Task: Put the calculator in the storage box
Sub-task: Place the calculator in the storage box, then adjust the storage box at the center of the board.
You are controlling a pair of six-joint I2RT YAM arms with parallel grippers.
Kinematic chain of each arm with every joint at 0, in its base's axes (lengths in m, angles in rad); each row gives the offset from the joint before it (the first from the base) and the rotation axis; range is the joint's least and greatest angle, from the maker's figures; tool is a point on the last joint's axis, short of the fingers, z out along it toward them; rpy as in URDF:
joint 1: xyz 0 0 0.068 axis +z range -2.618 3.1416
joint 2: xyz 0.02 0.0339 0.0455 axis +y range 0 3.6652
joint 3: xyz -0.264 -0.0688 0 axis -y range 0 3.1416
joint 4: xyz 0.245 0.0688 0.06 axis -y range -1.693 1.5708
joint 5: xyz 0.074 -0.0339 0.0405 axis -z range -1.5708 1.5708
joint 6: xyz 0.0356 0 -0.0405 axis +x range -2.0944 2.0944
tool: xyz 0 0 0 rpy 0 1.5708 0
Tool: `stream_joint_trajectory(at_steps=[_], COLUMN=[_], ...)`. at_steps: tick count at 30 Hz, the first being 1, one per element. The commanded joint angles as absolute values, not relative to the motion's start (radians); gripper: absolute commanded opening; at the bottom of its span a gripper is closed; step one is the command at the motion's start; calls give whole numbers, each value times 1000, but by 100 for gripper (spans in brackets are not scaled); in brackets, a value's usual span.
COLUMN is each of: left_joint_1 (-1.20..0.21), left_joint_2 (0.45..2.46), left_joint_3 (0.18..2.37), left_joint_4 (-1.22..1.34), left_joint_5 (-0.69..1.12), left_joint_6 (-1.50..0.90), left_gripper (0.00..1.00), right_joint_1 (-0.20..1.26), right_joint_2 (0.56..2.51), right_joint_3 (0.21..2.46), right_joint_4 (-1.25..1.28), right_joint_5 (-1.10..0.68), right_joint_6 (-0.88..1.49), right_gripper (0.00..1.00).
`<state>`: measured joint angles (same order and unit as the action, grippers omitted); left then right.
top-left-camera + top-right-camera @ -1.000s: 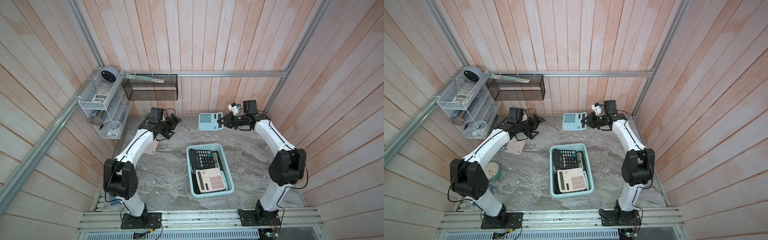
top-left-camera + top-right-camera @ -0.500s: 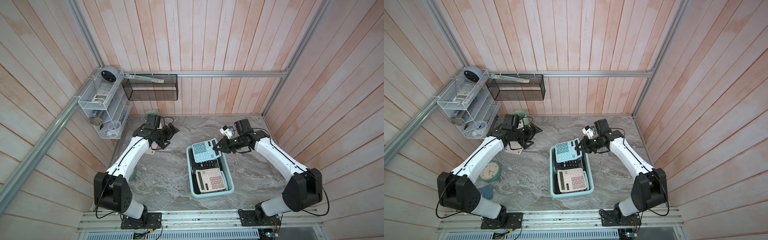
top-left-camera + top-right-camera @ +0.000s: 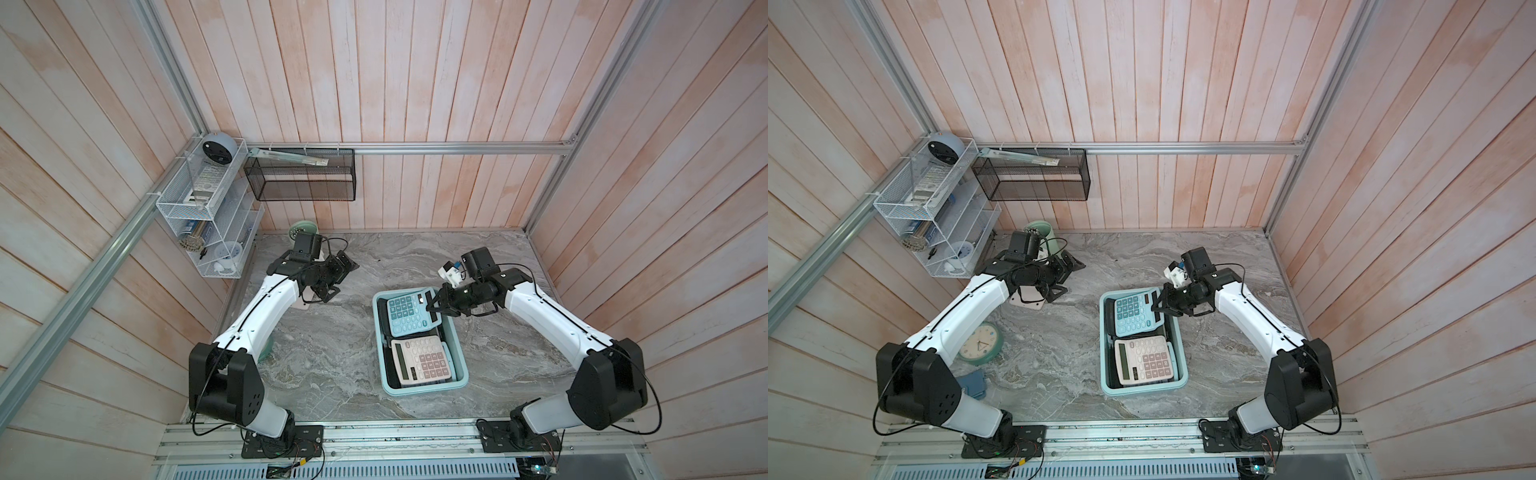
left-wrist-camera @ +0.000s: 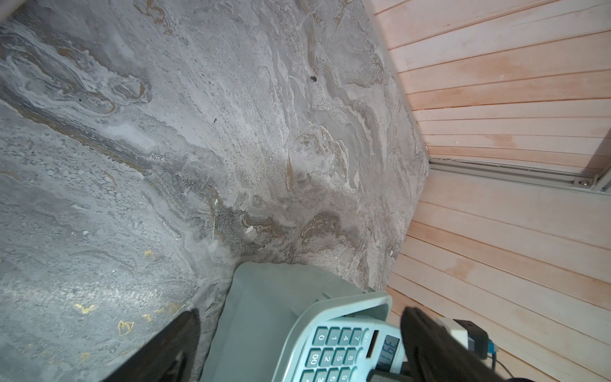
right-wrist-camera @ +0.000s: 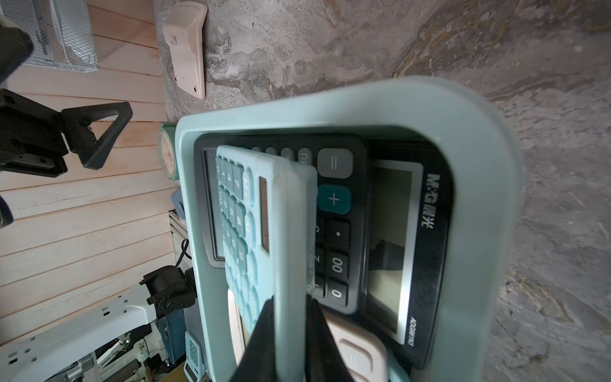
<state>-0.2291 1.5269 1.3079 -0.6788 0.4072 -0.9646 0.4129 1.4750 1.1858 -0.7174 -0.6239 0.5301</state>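
The light teal storage box (image 3: 460,357) (image 3: 1179,357) sits mid-table in both top views. A pink-white calculator (image 3: 422,359) (image 3: 1144,359) lies in its near half and a black calculator (image 5: 396,231) in its far half. My right gripper (image 3: 432,305) (image 3: 1158,305) (image 5: 291,304) is shut on the edge of the light blue calculator (image 3: 409,313) (image 3: 1136,311) (image 5: 291,215), holding it tilted over the black one inside the box's far end. Over the table's far left, apart from the box, my left gripper (image 3: 340,280) (image 3: 1067,277) (image 4: 299,312) stands open and empty.
A mint cup (image 3: 303,227) stands at the back left corner. A beige flat object (image 3: 1027,297) lies under the left arm, with a green clock (image 3: 980,343) and a blue item (image 3: 973,384) nearer. A black mesh basket (image 3: 301,176) and white wire rack (image 3: 208,208) hang on the walls.
My right gripper has carried the blue calculator from the table's back edge to the box and down into its far end. The left arm has drawn back slightly, still open.
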Motion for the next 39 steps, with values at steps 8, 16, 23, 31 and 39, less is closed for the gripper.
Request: stream_joint_trajectory(at_steps=[8, 16, 23, 31, 39], left_joint_1=[-230, -292, -322, -422, -455], left_joint_2=[1499, 1479, 1495, 1561, 1598], left_joint_3=[1284, 1301, 1311, 1354, 1361], left_joint_4=[-704, -878, -895, -868, -850], left_joint_5=[414, 475, 535, 582, 592], left_joint_6=[-967, -965, -998, -1044, -1058], left_gripper=[100, 100, 100, 100, 100], right_joint_1=[403, 387, 361, 341, 336], right_joint_2=[1510, 1545, 1508, 1425, 1384], right_joint_3=[1382, 1497, 1452, 1314, 1178], right_joint_4=[-955, -1099, -1137, -1130, -1050], right_joint_5=[-492, -424, -419, -449, -553], right_joint_6=[425, 403, 379, 339, 358], right_gripper=[35, 45, 46, 58, 64])
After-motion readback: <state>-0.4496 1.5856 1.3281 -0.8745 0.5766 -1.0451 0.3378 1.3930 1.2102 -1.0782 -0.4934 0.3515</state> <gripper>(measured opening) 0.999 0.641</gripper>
